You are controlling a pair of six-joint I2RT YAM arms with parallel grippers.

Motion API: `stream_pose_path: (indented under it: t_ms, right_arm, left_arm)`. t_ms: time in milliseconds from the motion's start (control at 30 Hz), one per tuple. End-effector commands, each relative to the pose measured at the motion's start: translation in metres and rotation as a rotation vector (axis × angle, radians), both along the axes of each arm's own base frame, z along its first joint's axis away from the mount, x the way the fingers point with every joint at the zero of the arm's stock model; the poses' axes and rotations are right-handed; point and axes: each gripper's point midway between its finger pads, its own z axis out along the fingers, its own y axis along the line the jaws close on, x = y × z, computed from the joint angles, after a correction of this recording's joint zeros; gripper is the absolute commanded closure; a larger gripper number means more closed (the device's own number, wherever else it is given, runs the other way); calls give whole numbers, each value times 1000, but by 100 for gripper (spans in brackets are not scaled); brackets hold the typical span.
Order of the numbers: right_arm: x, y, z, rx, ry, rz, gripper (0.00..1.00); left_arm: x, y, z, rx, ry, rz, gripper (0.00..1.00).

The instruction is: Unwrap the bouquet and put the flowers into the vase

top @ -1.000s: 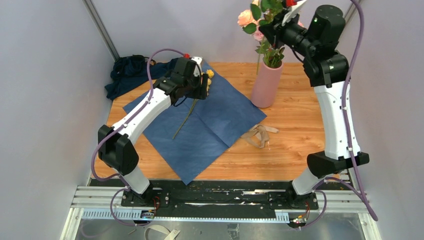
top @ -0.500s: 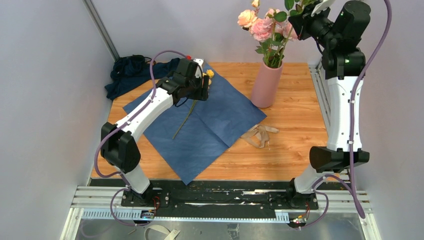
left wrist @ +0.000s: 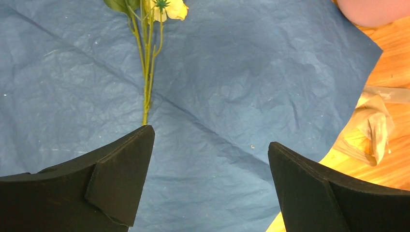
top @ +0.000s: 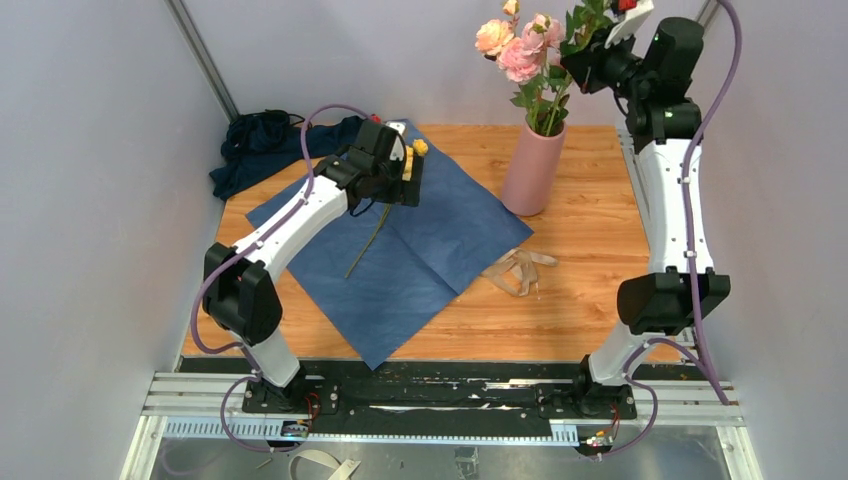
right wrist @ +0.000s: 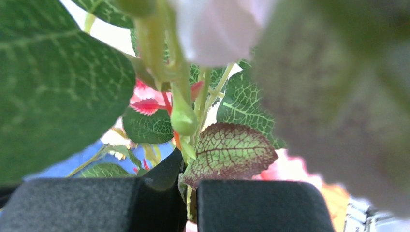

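Risk: right pincer (right wrist: 191,186) pinching flowers (top: 520,55) standing in vase (top: 532,170); you tug, vase tips. Left pincer (left wrist: 210,145) spread above yellow flower (left wrist: 146,72) lying on blue paper (left wrist: 251,72); off-centre close, you miss stem.

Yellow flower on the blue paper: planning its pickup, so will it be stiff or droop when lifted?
Probably light and bendy: the long-stemmed yellow flower looks very thin. Gripped low, its bloom may sag.
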Motion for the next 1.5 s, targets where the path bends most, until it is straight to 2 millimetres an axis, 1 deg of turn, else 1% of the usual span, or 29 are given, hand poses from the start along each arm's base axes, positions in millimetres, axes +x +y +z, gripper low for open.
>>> stream_pose_path:
  t_ms: [0,33,67,100,167,200,333,367,500,600,667,767,867,933,1033,1100,1200,1300,1367,1467]
  right_arm:
    - [-3,2,-25,9,38,29,99]
    - [-3,1,-32,6,53,17,84]
    - [-3,-1,-40,2,70,4,65]
    - [-3,-3,-47,-8,83,-6,49]
    - [-7,-6,-54,-19,93,-29,26]
    - [-9,-7,-55,-28,91,-35,22]
    - [-20,-12,-52,-50,85,-60,19]
    - [-24,-13,-49,-52,80,-66,19]
    - [-38,-16,-45,-57,75,-86,18]
    - [-53,-19,-32,-56,50,-106,18]
    - [-64,-20,-18,-49,20,-113,18]
    - [-78,-17,1,-43,-18,-101,18]
    - [-86,-13,12,-37,-36,-76,18]
    - [-87,-10,12,-30,-35,-62,18]
    - [-82,-8,4,-16,-9,-50,19]
    - [-80,-5,0,-2,5,-34,19]
    - [-77,-1,-4,12,16,-14,19]
    - [-77,4,-6,28,23,11,19]
    - [-79,7,-6,33,20,32,19]
    - [-88,16,-2,9,-4,68,19]
  left_arm:
    - [7,6,-6,50,10,42,0]
    - [8,7,-9,58,17,45,0]
    - [8,7,-11,67,25,50,0]
    - [10,8,-13,72,31,62,0]
    - [12,11,-19,94,52,82,0]
    - [13,11,-22,102,61,88,1]
    - [20,13,-34,135,87,102,4]
    - [22,17,-39,156,96,125,6]
    - [28,35,-69,194,189,189,14]
    - [31,51,-91,199,249,220,20]
    - [32,62,-103,204,285,213,24]
    - [29,77,-116,268,305,194,30]
    - [23,78,-132,259,348,164,34]
    - [18,82,-144,289,384,155,39]
    - [7,85,-159,320,442,138,40]
    - [2,82,-158,300,448,128,39]
    - [-1,79,-156,283,442,111,34]
    - [-4,78,-162,281,460,99,30]
    - [-6,76,-170,274,482,92,30]
    - [-12,72,-183,263,527,87,36]
